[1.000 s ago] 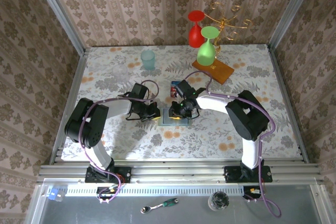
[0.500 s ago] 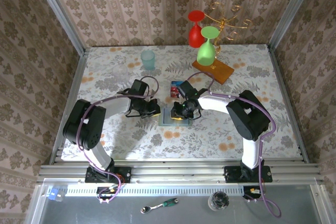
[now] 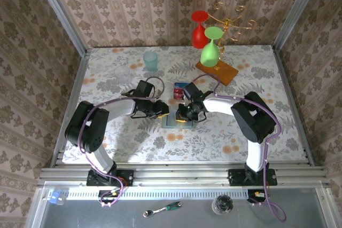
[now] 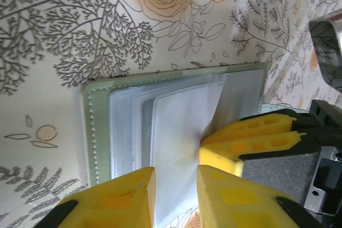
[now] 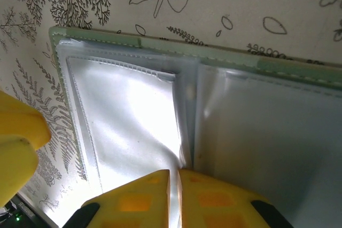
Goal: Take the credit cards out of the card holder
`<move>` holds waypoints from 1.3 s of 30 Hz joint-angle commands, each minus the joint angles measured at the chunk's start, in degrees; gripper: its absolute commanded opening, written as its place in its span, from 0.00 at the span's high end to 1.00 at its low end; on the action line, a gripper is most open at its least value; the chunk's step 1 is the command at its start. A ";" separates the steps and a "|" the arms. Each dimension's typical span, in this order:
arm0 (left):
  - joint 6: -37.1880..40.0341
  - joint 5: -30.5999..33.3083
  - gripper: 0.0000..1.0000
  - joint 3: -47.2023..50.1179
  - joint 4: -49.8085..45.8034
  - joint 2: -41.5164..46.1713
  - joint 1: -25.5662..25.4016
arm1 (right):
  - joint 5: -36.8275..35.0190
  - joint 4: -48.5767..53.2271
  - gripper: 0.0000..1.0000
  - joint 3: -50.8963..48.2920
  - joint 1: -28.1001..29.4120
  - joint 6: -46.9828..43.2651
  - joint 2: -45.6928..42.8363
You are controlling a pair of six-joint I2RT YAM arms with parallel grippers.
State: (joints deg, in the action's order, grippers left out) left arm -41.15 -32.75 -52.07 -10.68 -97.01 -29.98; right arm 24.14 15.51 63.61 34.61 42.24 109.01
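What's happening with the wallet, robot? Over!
Left gripper slightly open over card holder. Right gripper pinching its clear sleeve. Red and blue cards lie out beyond it.

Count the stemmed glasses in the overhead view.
2: a red glass and, just in front of it, a green glass. Both are upside down at the gold rack, far side, right of centre.

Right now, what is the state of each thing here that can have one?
card holder, open, lying flat.
right claw, shut on a sleeve.
sleeve, one edge lifted.
left claw, partly open.
credit cards, out of the card holder, lying beyond it.
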 commanded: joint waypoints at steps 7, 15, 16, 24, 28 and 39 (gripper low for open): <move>-1.60 -1.35 0.69 -1.34 1.85 -2.95 -0.70 | -0.06 -0.07 0.88 -2.26 -1.04 0.39 -1.07; -1.64 -1.20 0.69 -1.45 1.70 -4.56 -0.78 | 0.90 -1.22 0.88 -3.21 -1.61 0.63 -0.73; -1.62 -1.11 0.69 -1.41 1.64 -4.67 -0.78 | 1.08 -1.42 0.88 -3.33 -1.65 0.70 -0.73; -1.88 -1.63 0.69 -1.76 2.47 -5.73 -1.11 | 1.94 -2.45 0.88 -4.11 -2.09 1.09 -0.60; -2.28 -1.94 0.73 -2.11 3.07 -5.99 -1.44 | 2.09 -2.62 0.88 -4.20 -2.08 1.09 -0.59; -3.06 -2.24 0.78 -2.43 3.75 -5.61 -2.06 | 2.50 -3.36 0.85 -4.42 -2.09 1.08 -2.06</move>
State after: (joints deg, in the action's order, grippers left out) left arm -43.55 -34.33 -53.04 -6.90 -102.39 -31.77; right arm 27.70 10.87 60.51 32.88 42.70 108.47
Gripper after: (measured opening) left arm 0.217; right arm 0.139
